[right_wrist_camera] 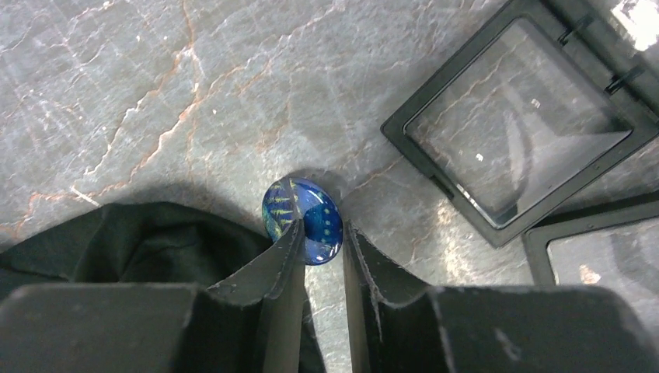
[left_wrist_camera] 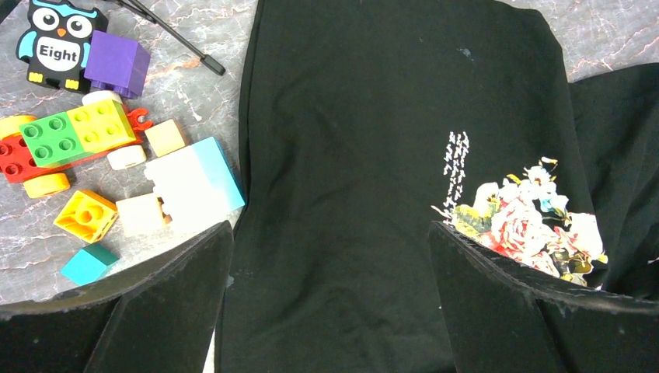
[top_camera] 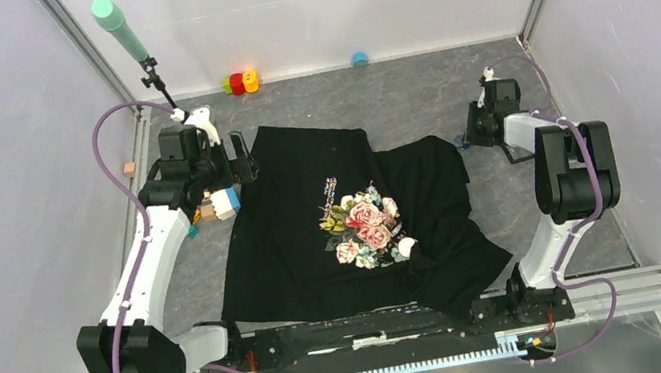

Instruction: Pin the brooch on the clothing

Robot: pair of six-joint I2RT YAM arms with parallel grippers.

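The black T-shirt (top_camera: 294, 233) with its rose print (top_camera: 366, 226) lies spread in the middle of the table. It fills the left wrist view (left_wrist_camera: 350, 116), and a fold of it shows in the right wrist view (right_wrist_camera: 155, 241). My left gripper (top_camera: 242, 166) hovers over the shirt's far left part, its jaws wide open and empty (left_wrist_camera: 328, 233). My right gripper (top_camera: 472, 137) is down at the table by the shirt's right sleeve. Its jaws (right_wrist_camera: 323, 229) stand narrow, pinched on a round blue glass brooch (right_wrist_camera: 325, 221) with yellow marks, at the shirt's edge.
Loose toy bricks (left_wrist_camera: 78, 136) and an owl tile (left_wrist_camera: 58, 43) lie left of the shirt. Two clear boxes with black frames (right_wrist_camera: 517, 124) lie right of the brooch. A green-tipped rod on a stand (top_camera: 117, 24) rises at the back left. Small toys (top_camera: 243, 81) sit by the back wall.
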